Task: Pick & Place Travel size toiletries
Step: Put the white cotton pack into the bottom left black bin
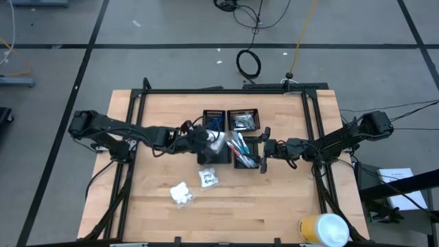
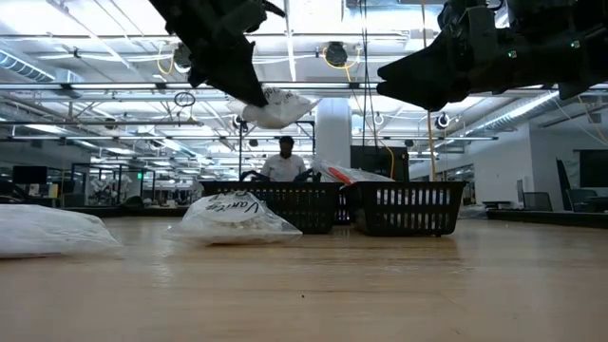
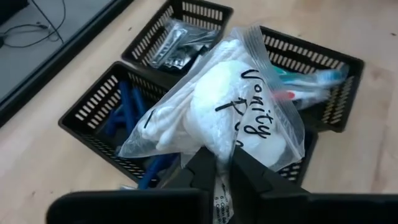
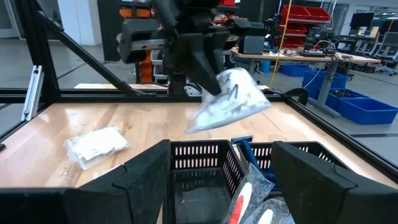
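My left gripper (image 3: pixel 224 171) is shut on a clear packet (image 3: pixel 230 99) of white pieces with black handwriting, held above the four black mesh trays (image 1: pixel 228 137). The low view shows the packet (image 2: pixel 275 106) high above the table. The trays hold blue razors (image 3: pixel 124 106), silvery pieces (image 3: pixel 177 37) and toothbrushes (image 3: pixel 308 78). Two more white packets (image 1: pixel 209 178) (image 1: pixel 182 194) lie flat on the table nearer the front edge. My right gripper (image 4: pixel 221 180) is open, hovering by the right side of the toothbrush tray (image 1: pixel 243 152). My left gripper pinches the packet between its two fingers at one end of the bag (image 3: pixel 222 163), coming from the table's left and slanting down. The packet is lifted clear and sticks out beyond the fingertips (image 2: pixel 249 90), slightly sagging, above the trays.
A large yellow-and-white cylinder (image 1: pixel 322 230) lies at the table's near right corner. A black frame (image 1: pixel 226 90) borders the table's far and side edges. Bare wood lies near the front edge. A person (image 2: pixel 285 161) stands in the room beyond the table.
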Available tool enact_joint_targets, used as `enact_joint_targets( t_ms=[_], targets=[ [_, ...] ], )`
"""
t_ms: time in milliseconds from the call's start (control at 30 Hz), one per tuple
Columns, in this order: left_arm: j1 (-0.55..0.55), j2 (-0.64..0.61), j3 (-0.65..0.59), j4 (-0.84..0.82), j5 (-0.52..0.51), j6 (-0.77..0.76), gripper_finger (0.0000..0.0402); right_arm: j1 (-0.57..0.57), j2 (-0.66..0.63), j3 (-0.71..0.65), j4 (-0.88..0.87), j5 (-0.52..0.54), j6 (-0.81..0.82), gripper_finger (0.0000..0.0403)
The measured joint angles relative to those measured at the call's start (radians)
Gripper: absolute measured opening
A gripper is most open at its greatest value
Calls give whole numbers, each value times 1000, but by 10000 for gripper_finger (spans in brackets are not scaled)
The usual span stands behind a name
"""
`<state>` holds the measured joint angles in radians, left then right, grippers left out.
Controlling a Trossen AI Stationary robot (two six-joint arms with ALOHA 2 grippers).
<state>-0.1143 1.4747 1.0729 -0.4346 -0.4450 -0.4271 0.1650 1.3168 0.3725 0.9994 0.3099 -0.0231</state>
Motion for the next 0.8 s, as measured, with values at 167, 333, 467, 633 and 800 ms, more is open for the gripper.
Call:
enact_joint_targets(
  t_ms=[167,333,467,633,800],
  targets=[
    [20,0,0,23,1,4,36,0,0,0,-3,1,-7,263],
    [21,0,0,20,7,4,37,0,0,0,-8,1,-15,263],
    [21,0,0,18,104,10,37,0,0,0,-8,2,-15,263],
    [13,6,-5,23,135,-3,37,0,0,0,-8,2,-15,263],
    [7,73,-7,29,133,-20,37,0,0,0,-6,2,-15,263]
  ],
)
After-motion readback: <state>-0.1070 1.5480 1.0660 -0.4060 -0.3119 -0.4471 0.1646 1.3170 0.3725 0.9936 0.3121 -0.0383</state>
